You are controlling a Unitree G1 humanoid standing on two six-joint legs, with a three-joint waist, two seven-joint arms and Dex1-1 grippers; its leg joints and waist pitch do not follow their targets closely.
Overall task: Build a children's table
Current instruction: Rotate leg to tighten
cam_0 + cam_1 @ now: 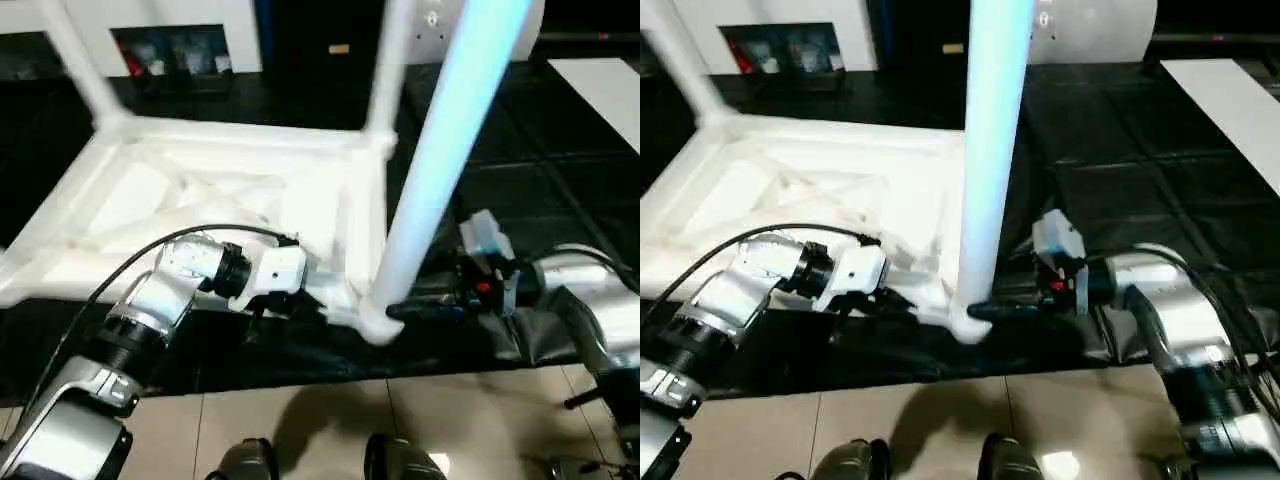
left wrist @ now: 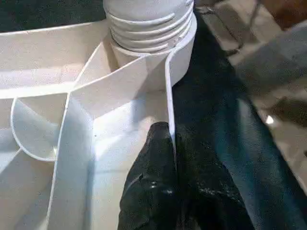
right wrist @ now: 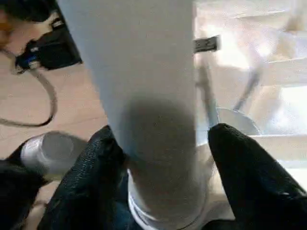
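While the left gripper (image 2: 165, 158) pinches the upturned table top's (image 1: 200, 200) rim wall to steady it, the right gripper (image 3: 163, 158) clasps the near-corner leg (image 1: 990, 160), apparently screwing it in.

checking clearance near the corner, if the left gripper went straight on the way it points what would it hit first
Probably the threaded base of the leg seated in the corner socket. The left gripper is clamped on the table top's side wall and points along that wall toward the socket, though depth is hard to judge.
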